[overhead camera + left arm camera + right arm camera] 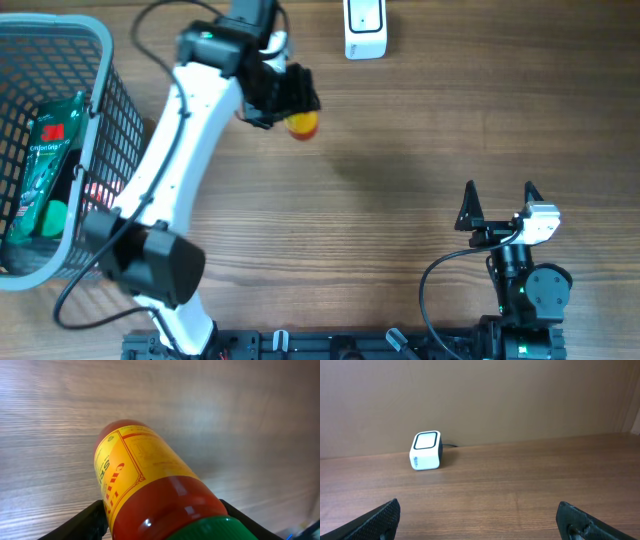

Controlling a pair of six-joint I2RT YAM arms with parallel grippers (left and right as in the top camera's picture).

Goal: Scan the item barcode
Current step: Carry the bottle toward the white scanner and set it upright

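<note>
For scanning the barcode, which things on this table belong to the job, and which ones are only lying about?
Belong to the job:
red sauce bottle with yellow label and green cap, gripped in the left hand
white cube-shaped barcode scanner

Only lying about now:
grey mesh basket
green packet inside it
right hand, open and empty

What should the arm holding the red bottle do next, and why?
Probably carry the bottle sideways until it is in front of the white scanner, then turn its label toward the scanner's window. The left gripper already grips the bottle, but it sits off to one side of the scanner, so nothing can be read yet.
</note>
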